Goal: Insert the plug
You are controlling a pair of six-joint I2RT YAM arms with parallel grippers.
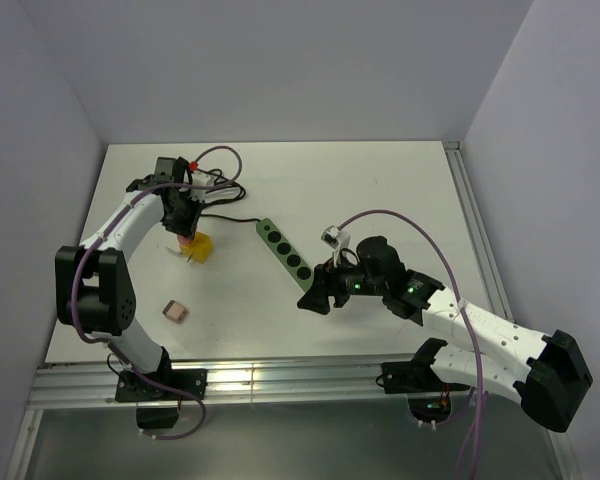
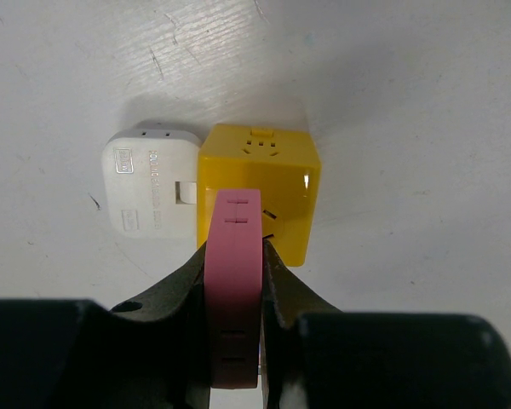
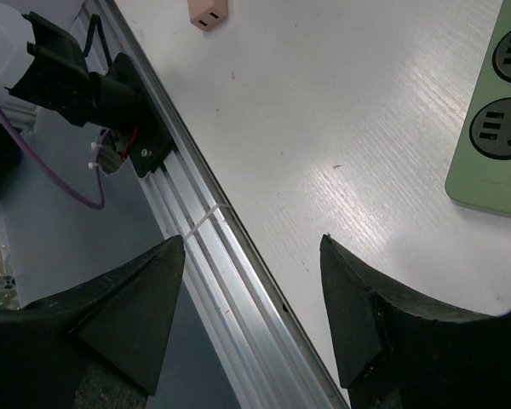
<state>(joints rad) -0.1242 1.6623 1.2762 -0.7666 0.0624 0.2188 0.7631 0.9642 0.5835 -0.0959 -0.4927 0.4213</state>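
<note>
Left tool (image 2: pixel 236 249) clamped on pink plug (image 2: pixel 234 281), whose front end lies over the yellow cube socket (image 2: pixel 260 166). The socket touches a white adapter (image 2: pixel 149 192) on the desk (image 2: pixel 409 85). Right tool (image 3: pixel 249 241) fingers apart, near green power strip (image 3: pixel 494 128).

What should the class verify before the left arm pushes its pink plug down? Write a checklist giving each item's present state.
1. Left gripper shut on the pink plug: ok.
2. Plug tip over the yellow cube: ok.
3. Prongs lined up with the cube's slots: cannot tell, they are hidden.
4. Cube braced against sliding: not ok. Only the white adapter touches its side, and nothing grips it.
5. Right gripper open, empty, beside the green power strip and away from the left arm: ok.
</note>
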